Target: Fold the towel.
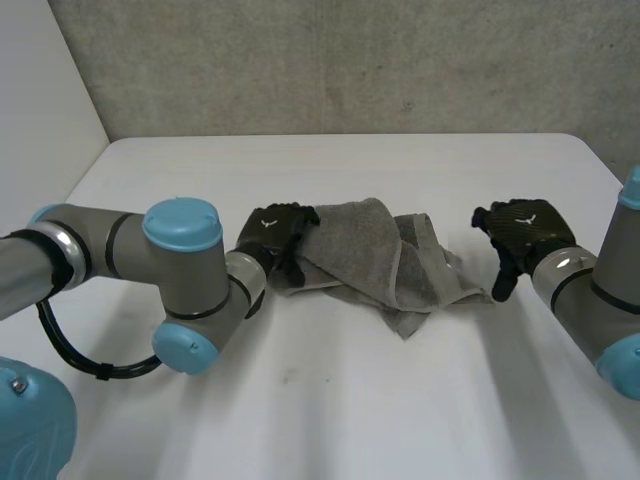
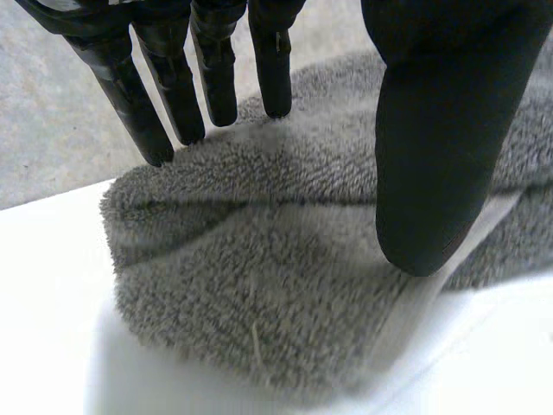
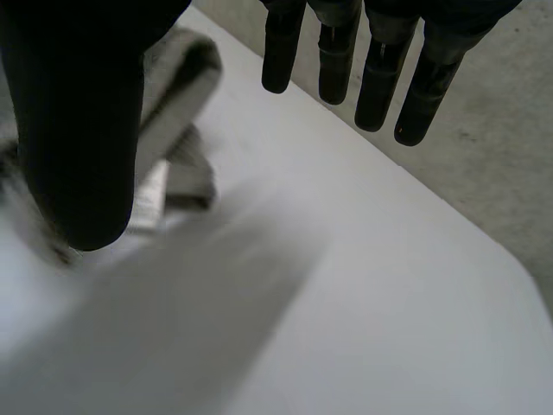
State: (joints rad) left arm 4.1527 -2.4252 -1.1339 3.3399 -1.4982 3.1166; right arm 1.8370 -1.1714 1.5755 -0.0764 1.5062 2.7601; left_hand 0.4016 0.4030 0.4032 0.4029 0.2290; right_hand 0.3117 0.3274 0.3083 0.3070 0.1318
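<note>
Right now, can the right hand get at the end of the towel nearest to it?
Probably yes. The right hand is open beside the towel, not touching it, with only bare table between its fingers and the cloth, so nothing appears to be in the way.

Towel (image 1: 385, 262): left end hidden under the left hand (image 1: 275, 235).
Right arm (image 1: 585, 295): cut off at the edge.
Left arm (image 1: 100, 250): cut off too.

Bare table (image 1: 350, 420) around crumpled towel (image 1: 370, 250), open gap beside right hand (image 1: 522, 228)
</note>
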